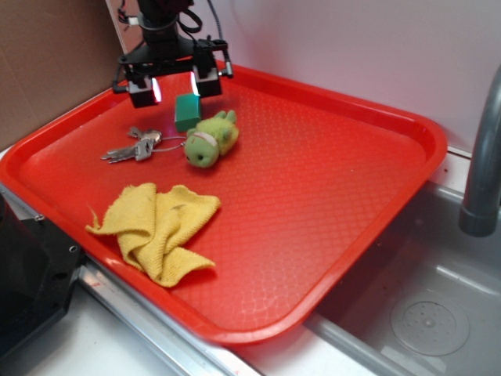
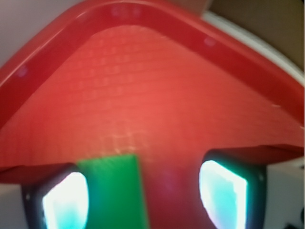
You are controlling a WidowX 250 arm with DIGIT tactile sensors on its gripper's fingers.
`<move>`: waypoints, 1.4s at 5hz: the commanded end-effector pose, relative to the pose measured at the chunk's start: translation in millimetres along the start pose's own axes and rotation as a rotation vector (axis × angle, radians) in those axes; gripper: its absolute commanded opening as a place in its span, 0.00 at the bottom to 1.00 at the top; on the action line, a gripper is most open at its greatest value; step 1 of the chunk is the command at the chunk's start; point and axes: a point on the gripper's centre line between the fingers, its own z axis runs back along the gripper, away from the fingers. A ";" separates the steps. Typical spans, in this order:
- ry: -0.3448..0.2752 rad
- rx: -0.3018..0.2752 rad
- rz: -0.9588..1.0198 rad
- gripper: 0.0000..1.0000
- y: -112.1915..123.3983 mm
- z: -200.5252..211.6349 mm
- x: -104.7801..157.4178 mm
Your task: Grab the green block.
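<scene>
The green block [image 1: 186,111] is a small emerald block resting on the red tray [image 1: 427,129] near its far left corner, right beside a fuzzy yellow-green plush. My gripper [image 1: 175,88] hangs just above and behind the block, open, with its glowing pads spread wide. In the wrist view the green block [image 2: 114,191] sits between the fingers of the gripper [image 2: 143,198], close against the left pad [image 2: 64,202]. A wide gap of red tray separates it from the right pad [image 2: 224,195]. Whether the left pad touches the block I cannot tell.
A yellow-green plush toy [image 1: 210,139] lies against the block's near side, chained to a bunch of keys [image 1: 135,146]. A crumpled yellow cloth [image 1: 160,227] lies near the tray's front left. A grey faucet [image 1: 481,157] and sink [image 1: 423,313] stand at the right.
</scene>
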 end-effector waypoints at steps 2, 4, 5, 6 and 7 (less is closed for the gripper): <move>-0.013 -0.059 0.016 0.00 -4.1 -4.3 9.0; -0.034 -0.070 -0.129 0.00 -1.8 32.8 7.6; -0.019 -0.113 -0.343 0.00 4.3 86.1 5.2; 0.029 -0.182 -0.566 0.00 5.6 136.8 -6.6; 0.153 -0.173 -0.821 0.00 2.9 181.4 -34.0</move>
